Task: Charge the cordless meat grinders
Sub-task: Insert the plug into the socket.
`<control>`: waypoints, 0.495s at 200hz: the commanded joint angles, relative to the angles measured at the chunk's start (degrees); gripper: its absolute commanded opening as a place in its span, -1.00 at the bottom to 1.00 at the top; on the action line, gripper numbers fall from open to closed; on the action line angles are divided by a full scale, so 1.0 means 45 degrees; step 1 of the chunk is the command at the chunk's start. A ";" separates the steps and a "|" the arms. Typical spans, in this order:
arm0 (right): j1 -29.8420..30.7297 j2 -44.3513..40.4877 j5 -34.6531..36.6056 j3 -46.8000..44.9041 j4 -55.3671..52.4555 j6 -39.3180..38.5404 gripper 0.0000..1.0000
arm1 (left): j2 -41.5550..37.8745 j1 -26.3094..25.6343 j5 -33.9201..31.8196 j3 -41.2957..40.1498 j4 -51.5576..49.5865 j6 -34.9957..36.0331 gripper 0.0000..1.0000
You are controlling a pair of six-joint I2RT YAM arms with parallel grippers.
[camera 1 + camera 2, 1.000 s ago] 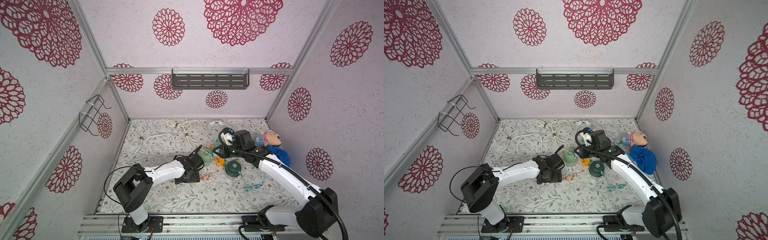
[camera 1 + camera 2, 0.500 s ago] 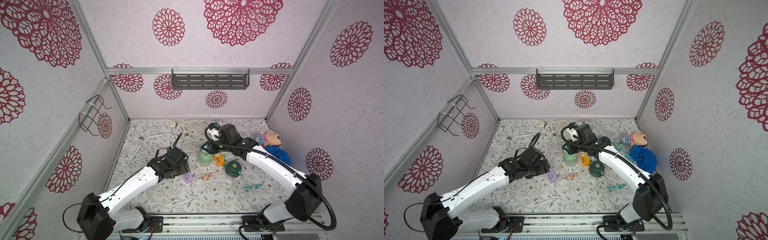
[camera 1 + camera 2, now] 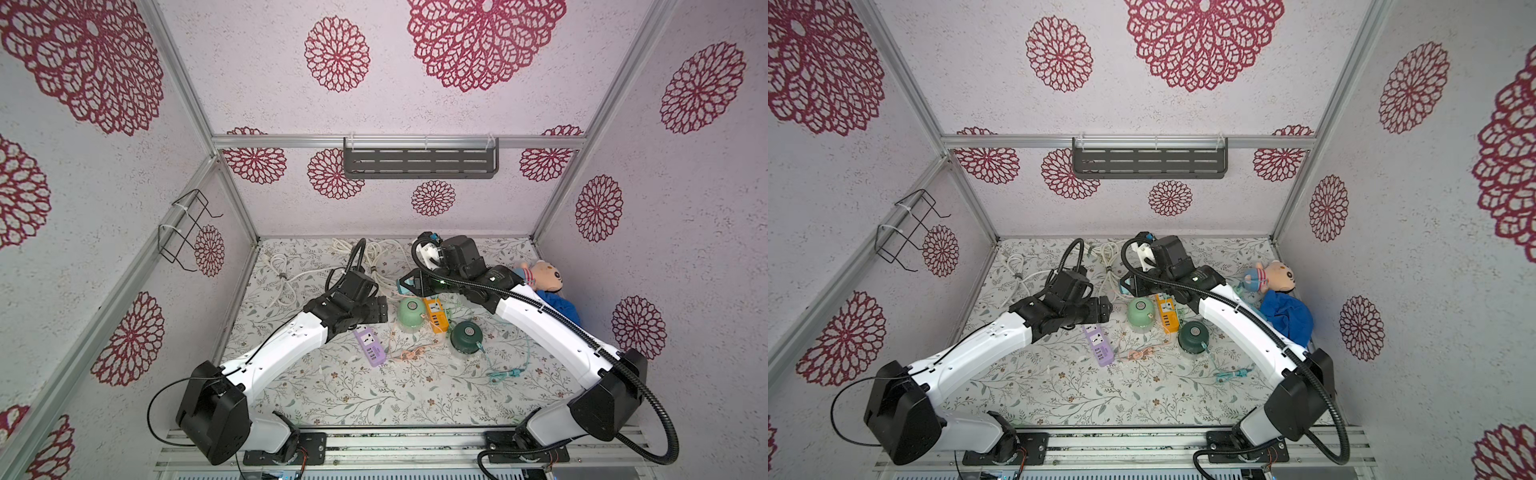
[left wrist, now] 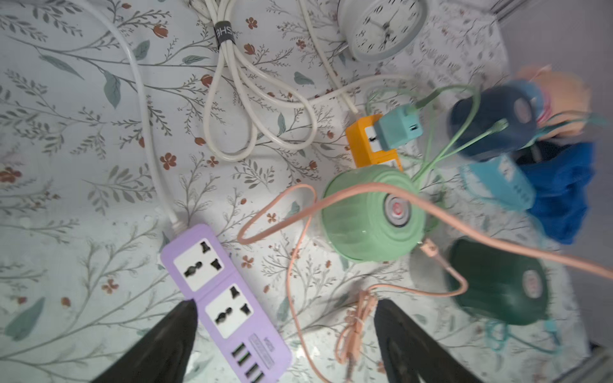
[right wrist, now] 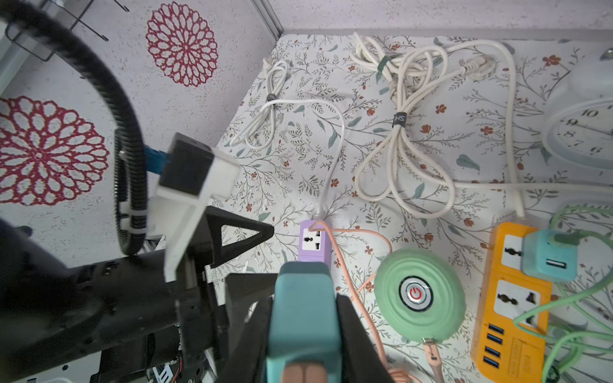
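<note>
The mint green grinder (image 3: 409, 314) (image 3: 1140, 312) (image 4: 371, 212) (image 5: 419, 295) stands mid-table, with a pink cable (image 4: 358, 190) plugged into its side and running up past its dome to my right gripper. The dark green grinder (image 3: 466, 333) (image 3: 1193, 334) (image 4: 497, 282) stands beside it. The navy grinder (image 4: 491, 119) shows only in the left wrist view. My left gripper (image 3: 380, 311) (image 4: 285, 303) hangs open above the purple power strip (image 3: 370, 346) (image 4: 225, 298). My right gripper (image 3: 409, 284) (image 5: 303, 318) is shut on a teal charger block (image 5: 303, 308) behind the mint grinder.
An orange power strip (image 3: 435, 313) (image 5: 510, 298) carries a second teal plug (image 5: 547, 255). White cable bundles (image 3: 286, 274) and a white alarm clock (image 4: 381, 30) lie at the back. A doll (image 3: 544, 276) on blue cloth sits at the right wall, and a teal cable (image 3: 505, 374) at front right.
My left gripper drew back to the left, uncovering the purple strip, then came back beside the mint grinder. My right gripper carried the teal block leftward.
</note>
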 commanded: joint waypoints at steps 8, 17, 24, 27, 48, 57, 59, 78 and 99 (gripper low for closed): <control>-0.0031 -0.0698 -0.0126 0.0388 -0.0025 0.0284 -1.00 | 0.1181 0.0255 -0.1335 0.0015 0.1049 0.1690 0.79; -0.0042 -0.0738 -0.0125 0.0428 -0.0068 0.0294 -1.00 | 0.1592 0.0305 -0.1426 0.0224 0.1124 0.1815 0.79; -0.0031 -0.0779 -0.0123 0.0455 -0.0097 0.0284 -1.00 | 0.1928 0.0331 -0.1329 0.0433 0.1205 0.1921 0.79; -0.0031 -0.0798 -0.0142 0.0457 -0.0115 0.0284 -1.00 | 0.2045 0.0327 -0.1270 0.0504 0.1296 0.1991 0.79; -0.0037 -0.0942 -0.0164 0.0469 -0.0191 0.0309 -1.00 | 0.2515 0.0334 -0.1221 0.0591 0.2314 0.2306 0.71; -0.0036 -0.1027 -0.0111 0.0442 -0.0215 0.0303 -1.00 | 0.2632 0.0362 -0.1270 0.0635 0.2648 0.2452 0.67; -0.0042 -0.1042 -0.0111 0.0439 -0.0215 0.0303 -1.00 | 0.2640 0.0360 -0.1280 0.0639 0.2720 0.2480 0.65; -0.0059 -0.1255 -0.0054 0.0343 -0.0255 0.0303 -1.00 | 0.2837 0.0381 -0.1237 0.0669 0.3469 0.2775 0.40; -0.0051 -0.1424 0.0035 0.0228 -0.0387 0.0279 -1.00 | 0.2877 0.0402 -0.1289 0.0679 0.4078 0.3067 -0.23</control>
